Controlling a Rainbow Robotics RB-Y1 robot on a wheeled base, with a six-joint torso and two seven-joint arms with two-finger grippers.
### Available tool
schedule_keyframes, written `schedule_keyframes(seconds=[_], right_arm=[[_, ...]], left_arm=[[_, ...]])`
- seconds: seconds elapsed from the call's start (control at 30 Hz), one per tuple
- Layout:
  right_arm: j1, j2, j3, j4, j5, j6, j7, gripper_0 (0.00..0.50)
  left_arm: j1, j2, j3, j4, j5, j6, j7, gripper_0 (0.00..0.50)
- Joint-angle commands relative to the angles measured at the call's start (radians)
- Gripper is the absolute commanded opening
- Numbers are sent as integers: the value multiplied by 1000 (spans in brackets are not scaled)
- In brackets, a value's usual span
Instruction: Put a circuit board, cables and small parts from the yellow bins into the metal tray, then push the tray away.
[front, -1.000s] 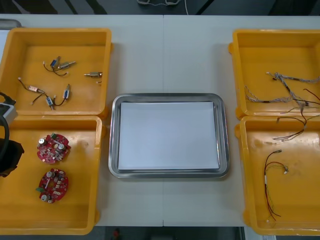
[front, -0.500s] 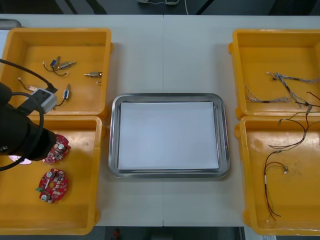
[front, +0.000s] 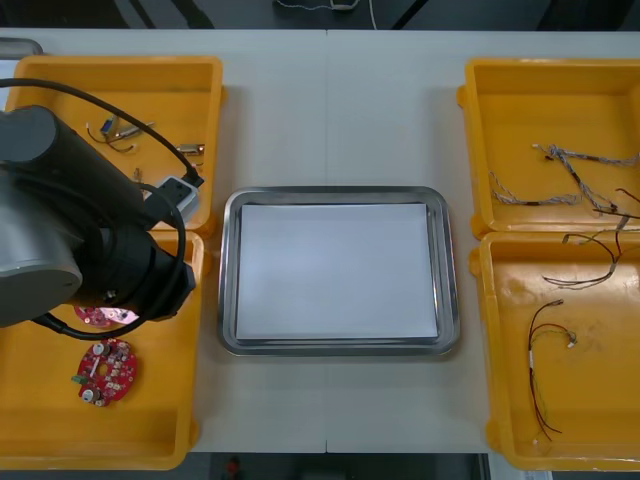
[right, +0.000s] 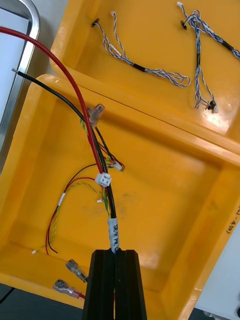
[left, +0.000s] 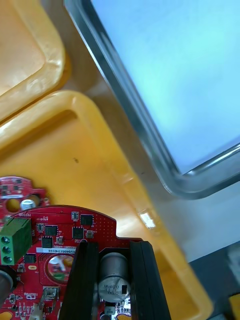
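Board (left: 60, 235), red and round, is held up over the near left bin (front: 150, 430). The left gripper (left: 114, 247) has lifted it. Its two fingers stand a little apart with a small silver can (left: 114, 285) on the board pinched between them, so it looks to have hold of the board. Two more boards lie in the same bin, untouched.

The right gripper (right: 115, 256) is over the near right bin (right: 165, 200). Its fingers are squeezed tight on a cable (right: 112, 230), black with a red wire beside it, which runs off from the fingertips across the bin.

The tray has nothing in it. So this looks like the picking-up step, with both arms busy. Next, each arm needs to lift high enough to clear its bin wall, then swing in over the tray and let go.
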Motion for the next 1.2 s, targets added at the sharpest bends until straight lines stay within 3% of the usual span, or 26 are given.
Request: schedule_keyframes(seconds=[0.03, 0.37, 0.53, 0.8, 1.03, 1.2], right_arm=[[19, -39, -30, -20, -9, 3, -41, 0], [27, -39, -32, -19, -6, 3, -55, 0], [65, -39, 8, 1, 27, 3, -56, 0], [172, -34, 126, 20, 184, 3, -64, 0], [212, 9, 172, 89, 204, -85, -64, 0], [214, 44, 210, 110, 253, -134, -58, 0]], left_arm=[[-105, -73, -94, -11, -30, 7, 121, 0], [-223, -244, -275, 121, -169, 7, 262, 0], [-268, -305, -329, 199, -203, 7, 322, 0], [-272, -327, -406, 284, -263, -55, 359, 1], [-271, -345, -487, 385, -334, -163, 394, 1], [-271, -354, -501, 443, -338, -232, 417, 0]])
